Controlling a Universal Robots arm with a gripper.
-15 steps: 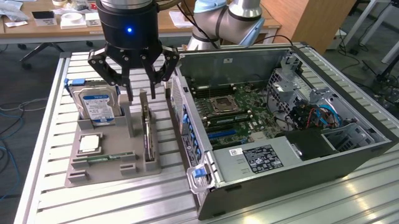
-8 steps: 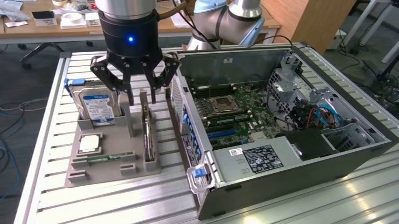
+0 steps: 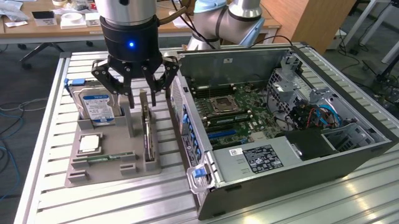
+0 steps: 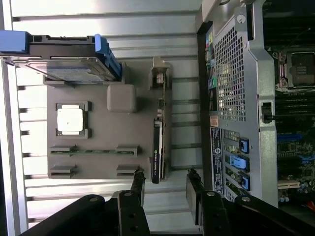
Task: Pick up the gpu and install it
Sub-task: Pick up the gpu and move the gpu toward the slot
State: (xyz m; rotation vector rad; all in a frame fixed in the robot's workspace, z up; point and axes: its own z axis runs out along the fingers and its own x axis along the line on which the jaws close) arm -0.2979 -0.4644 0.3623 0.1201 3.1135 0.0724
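The gpu point(image 3: 147, 133) stands on its thin edge in a slot at the side of the grey holder tray point(image 3: 106, 176) nearest the computer case. From the wrist the gpu point(image 4: 157, 147) is a narrow black strip with a green label. My gripper point(image 3: 140, 100) hangs directly over the card, open, with nothing between its fingers. In the wrist view the gripper point(image 4: 166, 173) has its two black fingertips on either side of the card's line, above it and apart from it.
The tray also holds a silver hard drive point(image 3: 96, 108), a square processor chip point(image 3: 90, 142) and a thin green memory stick point(image 3: 103, 158). The open computer case point(image 3: 281, 116) lies right beside the tray, motherboard exposed. Its perforated rear panel point(image 4: 236, 73) is close to my fingers.
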